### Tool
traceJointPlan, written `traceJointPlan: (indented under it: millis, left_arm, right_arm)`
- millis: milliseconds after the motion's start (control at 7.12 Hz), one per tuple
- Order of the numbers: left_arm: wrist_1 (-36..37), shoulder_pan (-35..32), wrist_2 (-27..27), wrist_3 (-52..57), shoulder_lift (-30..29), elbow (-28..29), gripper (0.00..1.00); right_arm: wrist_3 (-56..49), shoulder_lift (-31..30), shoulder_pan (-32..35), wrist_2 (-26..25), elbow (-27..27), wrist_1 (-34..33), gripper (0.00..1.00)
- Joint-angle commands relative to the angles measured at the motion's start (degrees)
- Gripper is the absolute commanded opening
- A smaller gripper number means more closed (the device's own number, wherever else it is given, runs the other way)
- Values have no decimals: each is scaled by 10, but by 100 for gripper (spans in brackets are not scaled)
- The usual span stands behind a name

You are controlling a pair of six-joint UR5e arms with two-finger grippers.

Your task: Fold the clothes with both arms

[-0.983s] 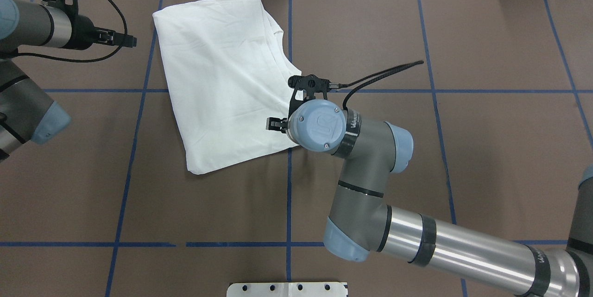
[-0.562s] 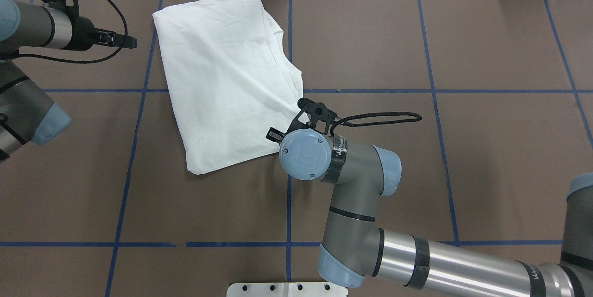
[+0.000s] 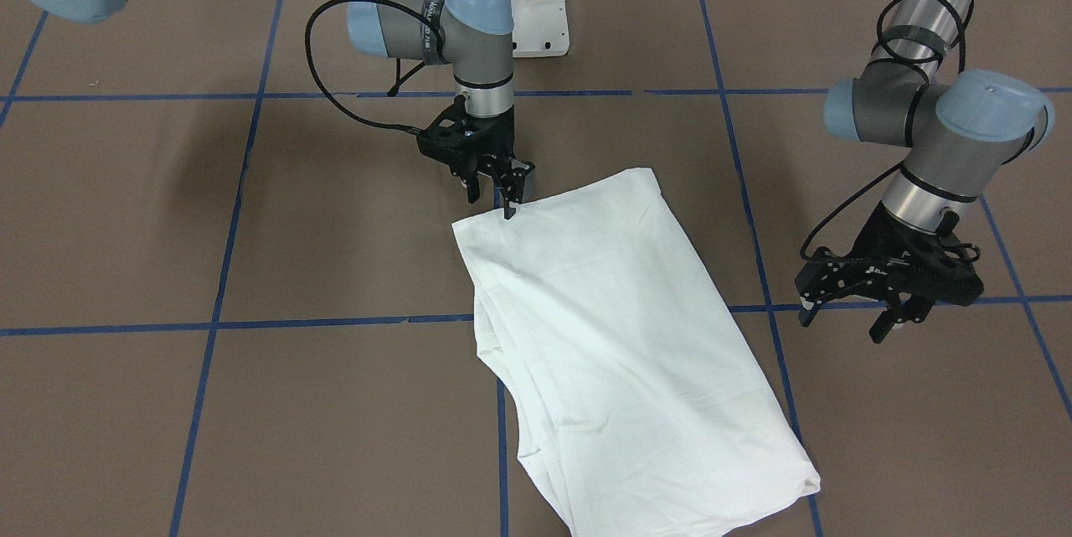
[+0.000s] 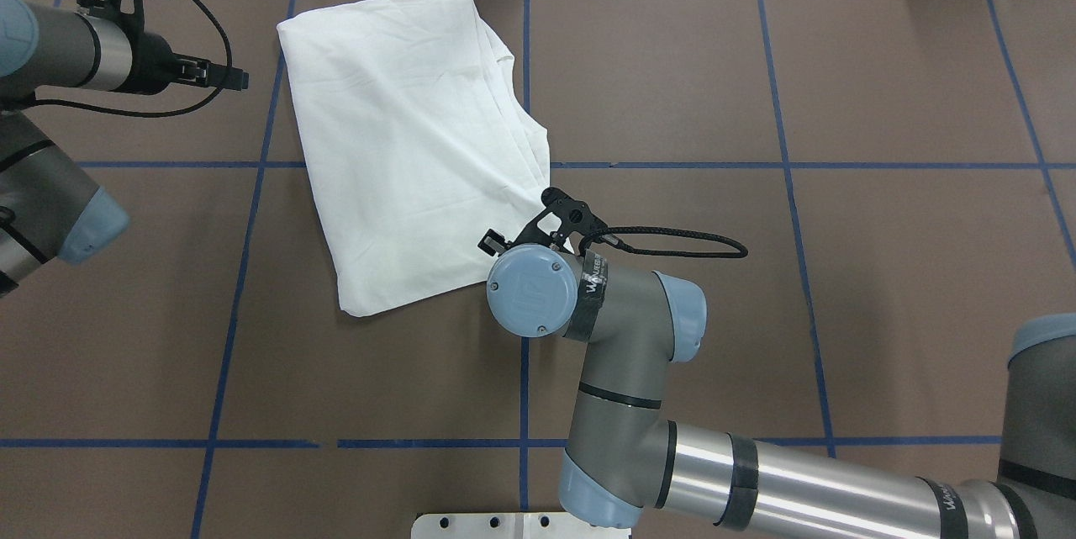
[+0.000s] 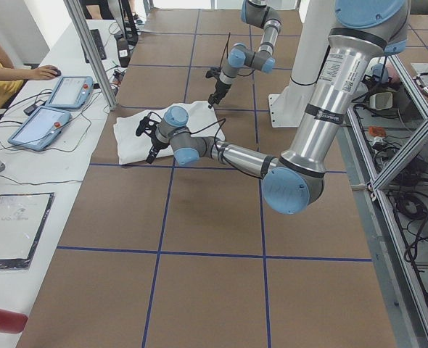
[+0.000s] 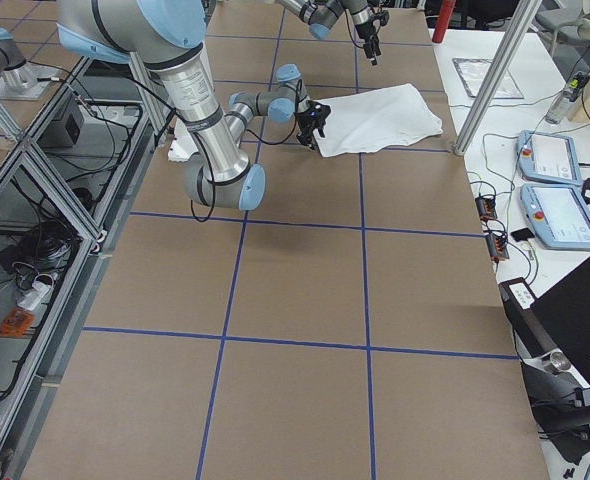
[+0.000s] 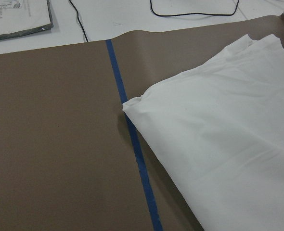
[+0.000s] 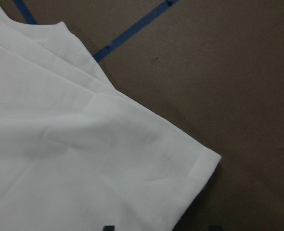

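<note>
Over the last second the right arm (image 4: 626, 329) has drawn its wrist back toward the robot's side, from above the right-hand edge of the T-shirt (image 4: 403, 144) to that edge's near corner; the left arm (image 4: 50, 60) and the garment lie as before. The white T-shirt (image 3: 620, 327) is folded into a long, roughly rectangular bundle. It lies flat and slantwise on the brown tabletop (image 4: 841, 60), in the far part of the robot's left half, with its right-hand edge on a blue tape line (image 4: 523, 388). Layered fold edges show along that side. The right gripper (image 3: 492, 200) points downward at the near right corner, and in the front-facing view one finger reaches the cloth's edge there. In the right wrist view the two dark fingertips (image 8: 108, 227) stand spread apart, with the corner of the T-shirt (image 8: 84, 159) lying below and between them, not pinched. The left gripper (image 3: 840, 326) hangs over bare tabletop just beside the shirt's far left corner, apart from the cloth, its fingers spread and holding nothing. The left wrist view shows that corner of the T-shirt (image 7: 228, 144) resting on a tape line. A white metal base (image 3: 540, 18) sits at the robot's edge of the tabletop.
</note>
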Motion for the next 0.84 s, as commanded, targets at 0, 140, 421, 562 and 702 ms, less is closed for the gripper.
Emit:
traceJointPlan:
  millis: [0, 140, 421, 562, 702]
  left_arm:
    - [0, 1, -1, 1, 0, 2, 100]
    - [0, 1, -1, 2, 0, 2, 100]
    - [0, 0, -1, 1, 0, 2, 100]
    - [0, 1, -1, 1, 0, 2, 100]
    - [0, 1, -1, 1, 0, 2, 100]
  right_arm:
    - [10, 16, -7, -14, -21, 0, 72]
    - [8, 16, -7, -15, -21, -1, 66]
    - [3, 23, -6, -25, -26, -1, 55]
    - [-2, 23, -6, -34, -28, -1, 53]
    - [-3, 23, -6, -36, -31, -1, 39]
